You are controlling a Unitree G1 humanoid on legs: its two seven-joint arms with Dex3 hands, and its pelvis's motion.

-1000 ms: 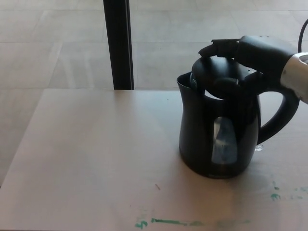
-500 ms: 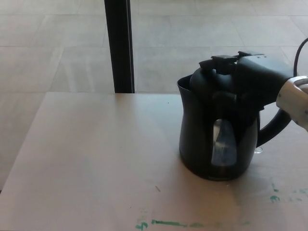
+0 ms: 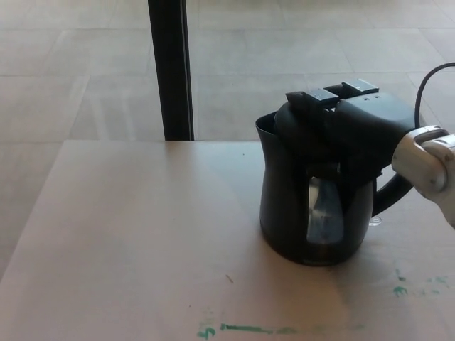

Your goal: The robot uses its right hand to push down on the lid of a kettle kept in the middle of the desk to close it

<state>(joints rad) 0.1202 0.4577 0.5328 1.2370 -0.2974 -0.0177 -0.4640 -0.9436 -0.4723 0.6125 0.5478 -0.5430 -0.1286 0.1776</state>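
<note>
A black electric kettle (image 3: 313,217) with a clear water window stands on the desk (image 3: 142,234), right of middle. Its spout points left and its handle (image 3: 392,193) points right. My right hand (image 3: 362,117) comes in from the right and lies flat on top of the lid (image 3: 295,122), fingers stretched out to the left and holding nothing. Two fingertips (image 3: 314,96) reach past the lid's far side. The lid sits low on the kettle's rim, mostly hidden under the hand. My left hand does not show.
A black upright post (image 3: 169,71) stands behind the desk's far edge, left of the kettle. Green paint marks (image 3: 249,328) run along the desk's front. A dark cable (image 3: 425,77) curves at the right edge. Tiled floor lies beyond.
My right hand has come down on the lid. The lid was tilted up a second ago and now sits lower on the rim. The view has shifted slightly.
</note>
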